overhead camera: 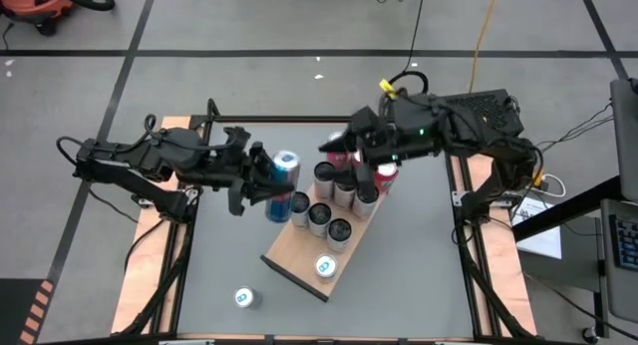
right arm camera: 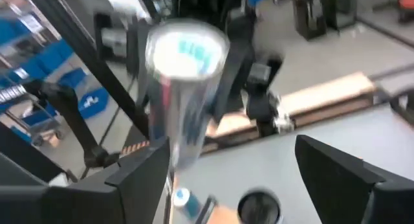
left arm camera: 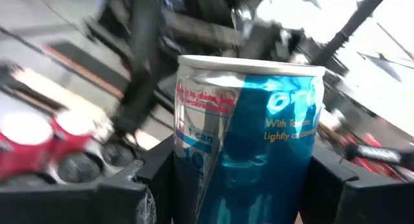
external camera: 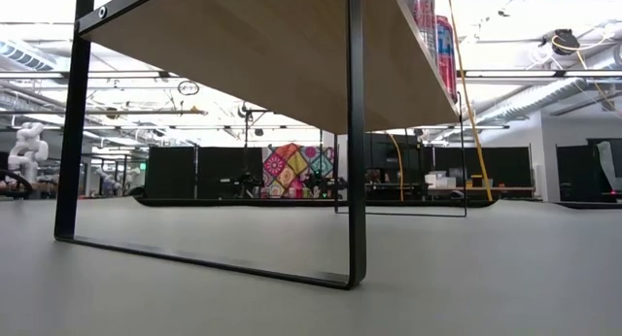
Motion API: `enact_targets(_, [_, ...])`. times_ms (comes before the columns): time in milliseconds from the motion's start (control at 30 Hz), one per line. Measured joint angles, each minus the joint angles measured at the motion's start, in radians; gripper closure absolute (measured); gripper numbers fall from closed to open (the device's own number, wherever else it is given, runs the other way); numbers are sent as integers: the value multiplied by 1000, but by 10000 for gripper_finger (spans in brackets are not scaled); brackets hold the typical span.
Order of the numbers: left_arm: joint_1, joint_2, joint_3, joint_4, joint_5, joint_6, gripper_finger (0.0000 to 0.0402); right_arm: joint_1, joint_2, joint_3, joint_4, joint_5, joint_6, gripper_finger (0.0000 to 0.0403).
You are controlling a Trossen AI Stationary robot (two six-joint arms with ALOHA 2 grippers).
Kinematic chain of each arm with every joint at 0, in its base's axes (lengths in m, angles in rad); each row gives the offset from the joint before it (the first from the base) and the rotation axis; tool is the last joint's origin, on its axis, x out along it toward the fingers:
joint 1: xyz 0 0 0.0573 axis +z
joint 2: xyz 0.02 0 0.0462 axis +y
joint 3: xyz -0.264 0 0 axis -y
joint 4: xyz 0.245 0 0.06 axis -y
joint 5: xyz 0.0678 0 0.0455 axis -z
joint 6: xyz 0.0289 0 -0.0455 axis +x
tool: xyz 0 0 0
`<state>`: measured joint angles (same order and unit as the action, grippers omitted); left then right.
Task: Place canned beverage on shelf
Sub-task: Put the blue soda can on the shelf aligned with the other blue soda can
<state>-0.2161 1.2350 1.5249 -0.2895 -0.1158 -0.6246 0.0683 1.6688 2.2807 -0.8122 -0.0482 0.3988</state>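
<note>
A blue and silver can [overhead camera: 284, 171] hangs above the table, just left of the shelf [overhead camera: 299, 270], with my left gripper [overhead camera: 261, 177] shut on it. The shelf is a light-brown wooden board on black frame legs [external camera: 355, 132]. It carries several cans, mostly black-topped silver ones [overhead camera: 319, 217] and red ones [external camera: 442, 45]. My right gripper [overhead camera: 339, 146] hovers open over the shelf's far end, by the red cans [overhead camera: 344, 158], with nothing between its fingers [right arm camera: 336, 172]. Its wrist view shows the blue can [right arm camera: 184, 88] farther off. My left gripper pinches the can's lower body [left arm camera: 194, 185] between its two fingers [left arm camera: 123, 191], one on each side wall. The fingers come in level from the table's left. The can stands roughly upright in the hold, top rim up, lifted clear of table and shelf.
One loose can [overhead camera: 244, 298] stands on the grey tabletop near the front edge. Another can [overhead camera: 326, 267] stands alone at the shelf's near end. Bare grey table lies right of the shelf and under it [external camera: 292, 297].
</note>
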Motion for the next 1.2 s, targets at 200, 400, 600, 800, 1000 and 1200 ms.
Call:
enact_targets(200, [0,0,0,123,-197,109,175,77,24,0,-61,94,89,90])
enact_targets(400, [0,1,0,233,-334,210,175,97,52,-1,-27,210,108,51])
enact_targets(600, [0,15,0,277,-391,247,175,72,67,-1,6,227,54,25])
enact_targets(800, [0,47,0,338,-410,247,175,43,67,-1,39,168,32,23])
enact_targets(1000, [0,95,0,419,-410,264,175,24,68,-1,86,97,24,24])
enact_targets(1200, [0,117,0,441,-409,294,175,24,68,-1,98,97,26,58])
